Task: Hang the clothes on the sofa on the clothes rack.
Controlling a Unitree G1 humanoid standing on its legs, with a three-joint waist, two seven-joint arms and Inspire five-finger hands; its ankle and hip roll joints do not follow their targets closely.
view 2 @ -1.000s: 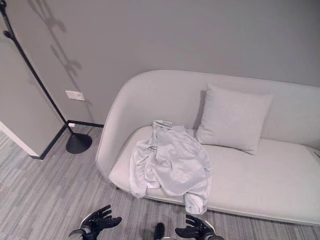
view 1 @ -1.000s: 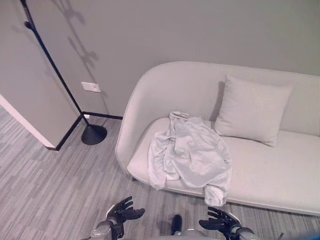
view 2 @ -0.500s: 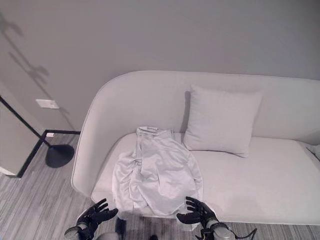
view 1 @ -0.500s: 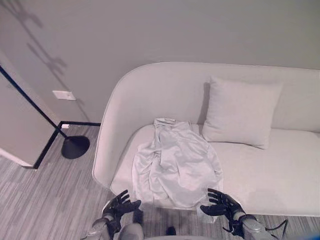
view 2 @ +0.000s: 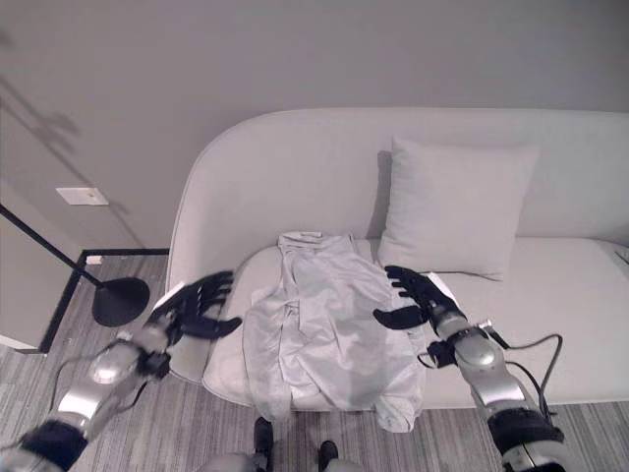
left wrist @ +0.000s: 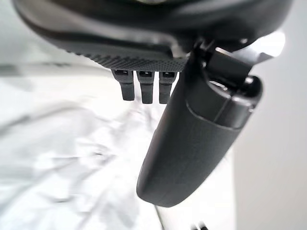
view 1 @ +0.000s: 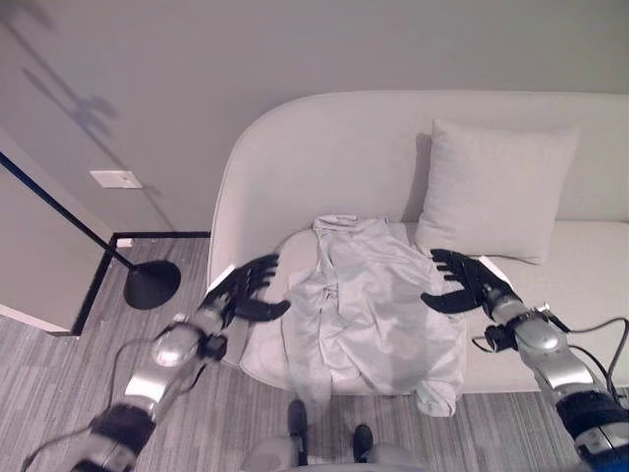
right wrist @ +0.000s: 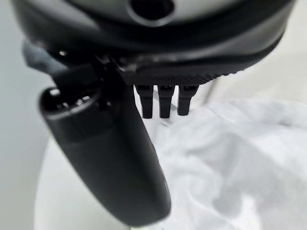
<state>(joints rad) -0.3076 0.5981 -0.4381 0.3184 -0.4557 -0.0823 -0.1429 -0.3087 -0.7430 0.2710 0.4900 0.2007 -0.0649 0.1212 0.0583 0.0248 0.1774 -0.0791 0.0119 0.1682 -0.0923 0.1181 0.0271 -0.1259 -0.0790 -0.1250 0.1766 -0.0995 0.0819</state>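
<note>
A pale grey garment (view 1: 369, 300) lies crumpled on the seat of a light sofa (view 1: 324, 157), one sleeve hanging over the front edge. My left hand (view 1: 244, 290) hovers open at the garment's left side, fingers spread, holding nothing. My right hand (view 1: 465, 281) is open above the garment's right edge, just in front of the cushion. The white cloth (left wrist: 62, 167) shows past the straight fingers in the left wrist view, and likewise the cloth (right wrist: 225, 163) in the right wrist view. The black clothes rack has its round base (view 1: 150, 283) on the floor at left, its pole (view 1: 54, 211) slanting up.
A square grey cushion (view 1: 494, 187) leans on the sofa back to the right of the garment. A grey wall with a white socket plate (view 1: 115, 179) stands behind. Striped grey floor (view 1: 59, 383) lies to the left of the sofa.
Both arms have risen and reached forward from the bottom edge to either side of the garment. The camera has shifted, so the sofa sits closer and higher in view.
</note>
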